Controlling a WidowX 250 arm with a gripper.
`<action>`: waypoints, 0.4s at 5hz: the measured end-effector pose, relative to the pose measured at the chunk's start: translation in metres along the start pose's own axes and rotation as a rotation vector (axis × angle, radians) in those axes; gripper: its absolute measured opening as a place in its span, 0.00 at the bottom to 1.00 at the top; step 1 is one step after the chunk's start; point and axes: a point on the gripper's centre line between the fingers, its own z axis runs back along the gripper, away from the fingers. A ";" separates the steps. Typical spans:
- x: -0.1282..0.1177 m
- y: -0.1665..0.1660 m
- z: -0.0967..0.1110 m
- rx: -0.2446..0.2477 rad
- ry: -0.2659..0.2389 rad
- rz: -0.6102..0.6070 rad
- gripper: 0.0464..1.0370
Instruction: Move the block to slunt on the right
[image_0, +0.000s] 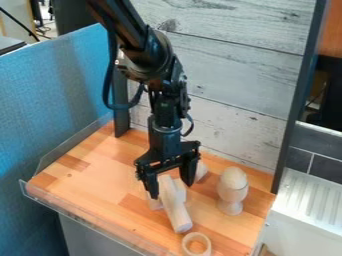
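My gripper (172, 187) hangs over the middle of the wooden surface, its fingers apart and pointing down. Between and just below them are pale wooden blocks. One long block (175, 209) slants from between the fingers toward the front, its round end lowest. A shorter pale block (180, 191) is against its right side, and part of another (154, 202) shows at its left, partly behind the left finger. Which block the task means, I cannot tell.
An egg-shaped wooden piece in a cup (232, 191) stands to the right. A wooden ring (196, 244) lies at the front edge. Another pale block (201, 171) sits behind the right finger. A plank wall (227, 120) rises behind.
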 end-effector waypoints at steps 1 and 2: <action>-0.001 -0.002 -0.003 -0.026 -0.009 -0.031 0.96; 0.001 -0.008 -0.003 -0.063 -0.021 -0.053 0.96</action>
